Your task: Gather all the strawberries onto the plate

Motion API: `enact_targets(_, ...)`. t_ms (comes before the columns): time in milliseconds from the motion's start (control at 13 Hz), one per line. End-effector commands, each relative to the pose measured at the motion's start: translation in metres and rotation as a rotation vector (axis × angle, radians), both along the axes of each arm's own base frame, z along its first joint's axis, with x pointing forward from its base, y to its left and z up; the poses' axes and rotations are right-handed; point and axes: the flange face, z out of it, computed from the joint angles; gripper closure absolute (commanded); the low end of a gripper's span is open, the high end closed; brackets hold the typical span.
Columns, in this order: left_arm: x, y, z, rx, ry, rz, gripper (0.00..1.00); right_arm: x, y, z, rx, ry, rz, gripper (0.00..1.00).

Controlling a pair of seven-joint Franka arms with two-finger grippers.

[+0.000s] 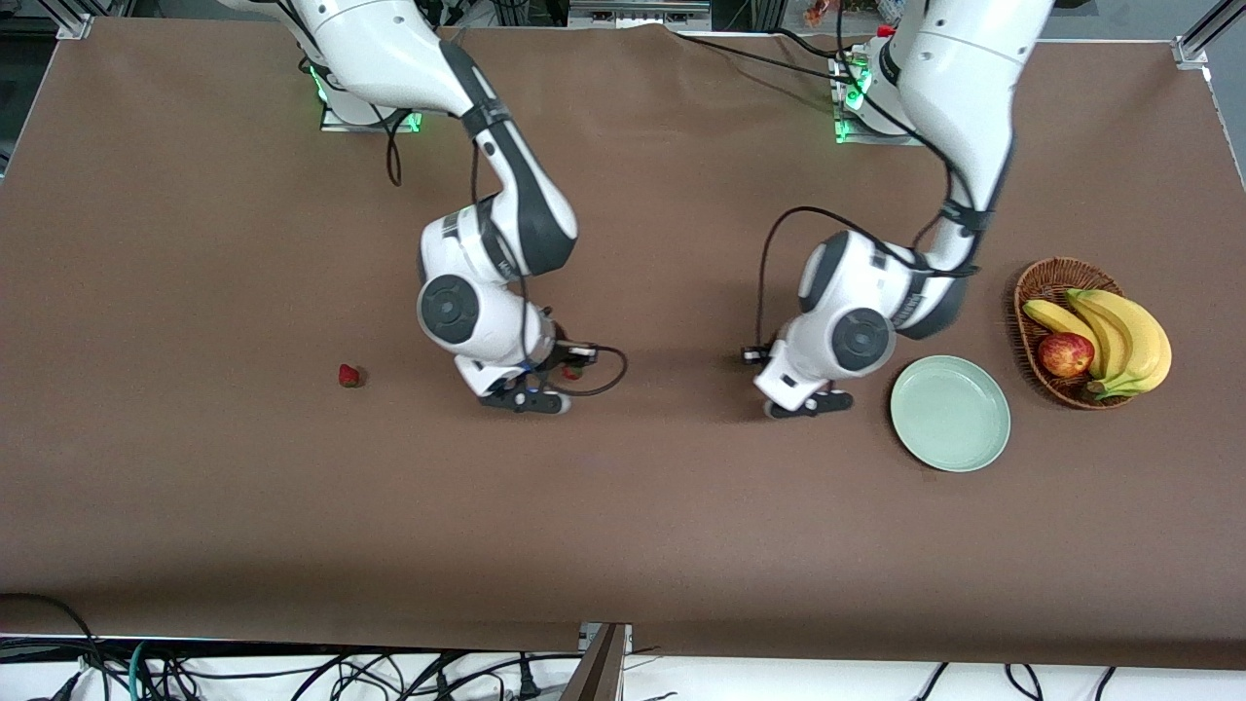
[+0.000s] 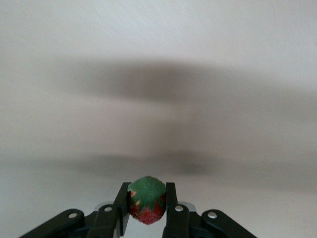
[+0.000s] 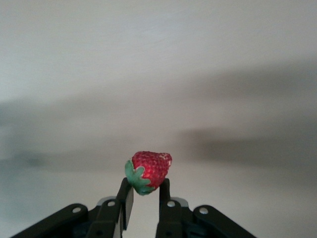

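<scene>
Three strawberries show. My left gripper [image 1: 806, 404] is low over the table beside the empty pale green plate [image 1: 949, 414], on the side toward the right arm. In the left wrist view it [image 2: 147, 187] is shut on a strawberry [image 2: 147, 201], green cap toward the camera. My right gripper [image 1: 545, 387] is low at mid-table. In the right wrist view it [image 3: 146, 182] pinches a second strawberry [image 3: 151, 168] by its cap end, and the berry sticks out past the fingertips. That berry shows in the front view [image 1: 572, 371]. The third strawberry [image 1: 348, 375] lies on the table toward the right arm's end.
A brown wicker basket [image 1: 1056, 284] stands beside the plate toward the left arm's end. It holds bananas [image 1: 1119, 336] and a red-yellow apple [image 1: 1065, 353]. A brown cloth covers the table.
</scene>
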Motion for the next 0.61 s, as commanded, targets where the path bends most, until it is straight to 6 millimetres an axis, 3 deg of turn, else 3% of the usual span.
enact_targets(0,0.034,0.100,0.019,-0.024,-0.019,-0.101,0.90,-0.018,0.070,0.000,0.125,-0.024,-0.147,0.88)
enact_targets(230,0.046,0.186,0.003,-0.054,-0.034,-0.170,0.88,-0.069,0.141,-0.013,0.217,-0.103,-0.238,0.84)
enact_targets(307,0.047,0.209,-0.002,-0.061,-0.036,-0.177,0.88,-0.082,0.156,-0.016,0.244,-0.131,-0.276,0.78)
enact_targets(383,0.048,0.219,-0.008,-0.063,-0.044,-0.182,0.88,-0.092,0.166,-0.017,0.262,-0.142,-0.304,0.64)
enact_targets(460,0.051,0.222,-0.010,-0.059,-0.072,-0.187,0.88,-0.094,0.168,-0.016,0.264,-0.135,-0.320,0.45)
enact_targets(537,0.050,0.226,-0.017,-0.050,-0.074,-0.204,0.85,-0.093,0.168,-0.015,0.265,-0.135,-0.322,0.31)
